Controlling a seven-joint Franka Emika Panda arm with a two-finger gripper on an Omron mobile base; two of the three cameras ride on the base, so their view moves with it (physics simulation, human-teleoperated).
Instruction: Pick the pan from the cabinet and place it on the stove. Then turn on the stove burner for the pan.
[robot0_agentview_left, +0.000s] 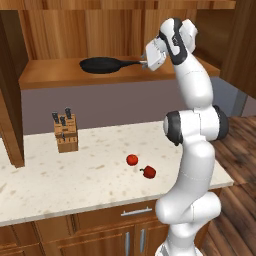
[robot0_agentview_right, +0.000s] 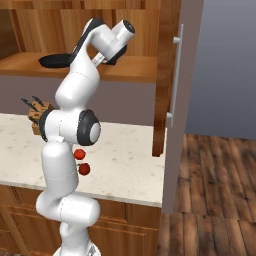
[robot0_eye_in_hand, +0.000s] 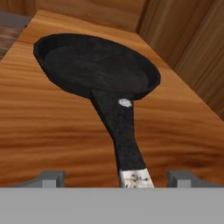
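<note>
Checking left base view: one pan on the cabinet shelf, handle running right toward the gripper
Pan axis: roughly level, left to right along the shelf; silvery handle tip just at the hand
Counts, left base: one knife block, one tomato, one red pepper, all on the counter; tomato and pepper just beside each other, block well apart to the left
Hidden, left base: fingers too small to read against the handle tip; cabinet doors cut off by the frame edges

Right base view: pan on the same shelf, bowl mostly in view; handle hidden behind the arm
Counts, right base: one open cabinet door with one grey bar handle; knife block, tomato and pepper each partly covered by the arm

Hand view: pan bowl far, handle pointing back at the camera, silvery tip lowest
Gripper: open wide, one fingertip each side of the handle tip, neither touching it
Cut off, hand view: fingertips only partly showing at the bottom
</note>
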